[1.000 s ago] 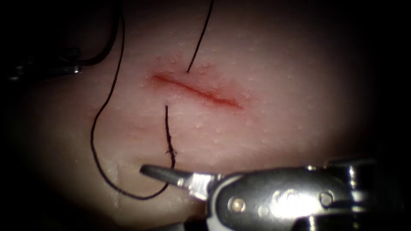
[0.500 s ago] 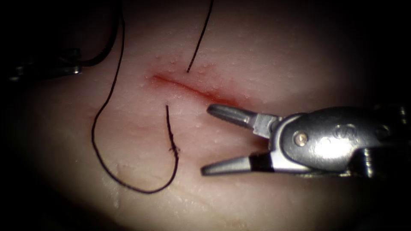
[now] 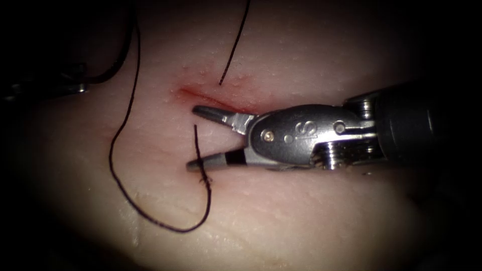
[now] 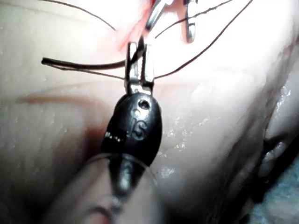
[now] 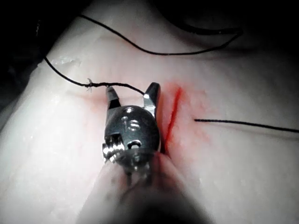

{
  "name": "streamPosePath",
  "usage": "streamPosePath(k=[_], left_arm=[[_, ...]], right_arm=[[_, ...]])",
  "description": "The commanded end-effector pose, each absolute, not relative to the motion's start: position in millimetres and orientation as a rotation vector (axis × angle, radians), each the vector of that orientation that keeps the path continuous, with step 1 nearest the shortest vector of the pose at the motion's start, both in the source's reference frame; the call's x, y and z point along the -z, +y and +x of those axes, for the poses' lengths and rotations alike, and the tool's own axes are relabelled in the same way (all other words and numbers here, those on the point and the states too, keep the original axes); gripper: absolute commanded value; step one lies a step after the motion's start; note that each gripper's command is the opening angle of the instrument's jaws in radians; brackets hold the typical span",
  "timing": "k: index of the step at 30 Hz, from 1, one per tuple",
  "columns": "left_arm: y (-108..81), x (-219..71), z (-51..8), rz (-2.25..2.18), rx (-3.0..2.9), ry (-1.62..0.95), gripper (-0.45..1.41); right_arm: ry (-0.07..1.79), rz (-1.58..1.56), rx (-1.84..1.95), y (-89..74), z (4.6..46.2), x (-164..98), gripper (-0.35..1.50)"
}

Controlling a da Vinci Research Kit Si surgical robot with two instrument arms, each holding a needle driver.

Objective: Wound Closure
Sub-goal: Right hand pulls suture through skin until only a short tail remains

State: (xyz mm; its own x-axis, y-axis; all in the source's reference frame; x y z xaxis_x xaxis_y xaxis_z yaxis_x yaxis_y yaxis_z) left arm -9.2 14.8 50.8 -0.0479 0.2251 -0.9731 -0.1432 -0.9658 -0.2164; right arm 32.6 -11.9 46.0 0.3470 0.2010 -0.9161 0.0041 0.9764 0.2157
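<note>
Right pincer [image 3: 193, 138] gapes empty astride the thread [image 3: 197, 143]

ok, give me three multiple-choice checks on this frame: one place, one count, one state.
1. Where are the right tool's fingers?
A. on the tissue beside the cut
B. off the tissue
C. at the left arm's tool

2. At how many spots by the cut does thread meet the tissue?
A. none
B. two
C. five

3. The right tool's fingers are:
A. shut on the needle
B. shut on the tissue
C. open

Key:
1 A, the right tool lies on the tissue with one of its fingers along the cut.
2 B, the thread ends at one spot on each side of the cut.
3 C, the fingers stand apart, gripping nothing.
</note>
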Motion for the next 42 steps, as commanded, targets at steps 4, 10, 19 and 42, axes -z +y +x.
streamPosePath(k=[4, 10, 19, 42], left_arm=[[13.9, -51.2, -9.7, -1.974, -2.101, -0.094, -0.45], [13.8, -51.2, -9.7, -1.974, -2.101, -0.094, -0.45], [13.5, -51.3, -9.8, -1.975, -2.103, -0.09, -0.45], [12.7, -51.2, -10.2, -1.994, -2.115, -0.118, -0.45]], right_arm=[[1.223, 0.205, -0.124, -12.1, 33.1, -45.8, -0.35], [1.233, 0.205, -0.13, -12.3, 32.1, -44.9, -0.35], [1.254, 0.223, -0.099, -17.5, 32.2, -39.5, -0.35], [1.255, 0.28, -0.13, -24.7, 32.2, -31.3, 1.35]])
